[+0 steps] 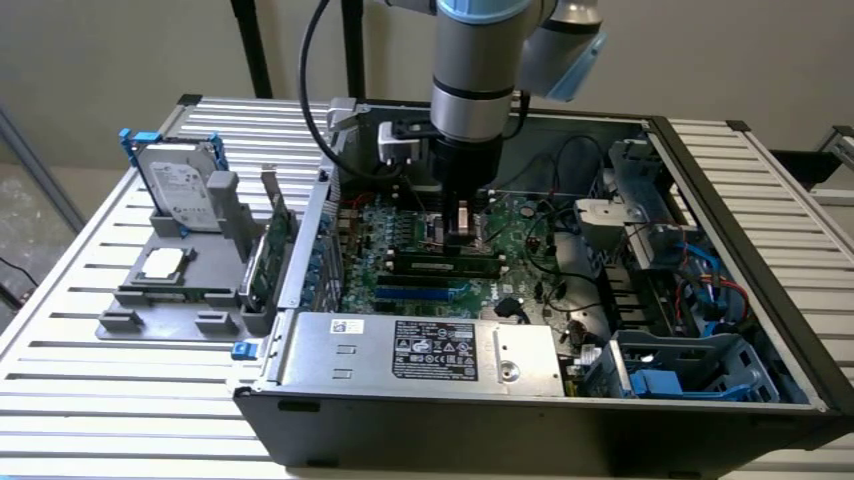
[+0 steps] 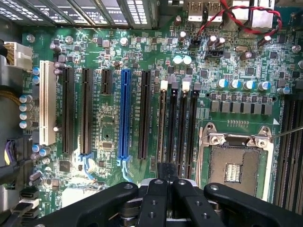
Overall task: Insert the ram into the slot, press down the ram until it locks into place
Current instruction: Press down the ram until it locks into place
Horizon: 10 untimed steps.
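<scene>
1. The gripper (image 1: pixel 461 232) hangs low inside the open computer case (image 1: pixel 747 410), directly over the motherboard (image 2: pixel 109 127). Its fingers are clenched together and grasp nothing.
2. The ram (image 1: pixel 447 265) stands on edge in the bank of 4 parallel black memory slots, just on the near side of the gripper in the exterior view. I cannot tell whether its end clips have snapped in.
3. In the wrist view, the closed fingertips (image 2: pixel 165 182) sit near the middle of the slot's length, between the blue slot (image 2: pixel 125 113) and the empty processor socket (image 2: pixel 234 165).
4. Judged step: insertion looks done, and pressing the stick home is in hand.
5. That press likely calls for the closed tips centred on the ram's top edge, and a straight downward push without tilting it sideways.
</scene>
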Available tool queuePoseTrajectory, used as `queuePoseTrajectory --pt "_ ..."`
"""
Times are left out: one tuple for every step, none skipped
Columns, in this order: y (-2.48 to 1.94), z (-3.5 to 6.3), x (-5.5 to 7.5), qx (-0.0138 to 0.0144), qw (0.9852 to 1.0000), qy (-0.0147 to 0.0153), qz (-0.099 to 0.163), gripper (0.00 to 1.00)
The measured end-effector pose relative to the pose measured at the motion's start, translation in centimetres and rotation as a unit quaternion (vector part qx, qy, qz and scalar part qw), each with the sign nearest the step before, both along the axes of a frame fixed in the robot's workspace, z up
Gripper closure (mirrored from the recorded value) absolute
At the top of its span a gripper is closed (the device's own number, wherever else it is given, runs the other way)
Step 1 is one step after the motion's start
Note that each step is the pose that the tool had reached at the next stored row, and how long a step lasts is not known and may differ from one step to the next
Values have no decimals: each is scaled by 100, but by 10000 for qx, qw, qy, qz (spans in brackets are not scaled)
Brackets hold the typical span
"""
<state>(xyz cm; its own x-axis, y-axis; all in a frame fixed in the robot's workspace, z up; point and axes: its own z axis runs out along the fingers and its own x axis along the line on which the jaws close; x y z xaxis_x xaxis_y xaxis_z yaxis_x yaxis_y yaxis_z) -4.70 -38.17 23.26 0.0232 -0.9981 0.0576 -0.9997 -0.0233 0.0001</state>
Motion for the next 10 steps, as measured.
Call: queuePoseTrajectory --pt "0 -7 0 1 10000 0 -7 89" --pt "0 -15 1 1 10000 0 -12 89" --pt "0 -22 1 -1 10000 0 -18 89" --pt "-1 -29 1 -4 10000 1 -23 89" --pt "-2 -38 0 -6 10000 3 -28 89" --pt "0 -52 1 -1 10000 2 -32 89" --pt "-1 -64 1 -3 10000 2 -36 89" --pt "-1 -75 0 -5 10000 2 -40 89" --pt "-1 -83 1 -4 10000 2 -43 89" --pt "-1 -85 1 -3 10000 1 -46 89"
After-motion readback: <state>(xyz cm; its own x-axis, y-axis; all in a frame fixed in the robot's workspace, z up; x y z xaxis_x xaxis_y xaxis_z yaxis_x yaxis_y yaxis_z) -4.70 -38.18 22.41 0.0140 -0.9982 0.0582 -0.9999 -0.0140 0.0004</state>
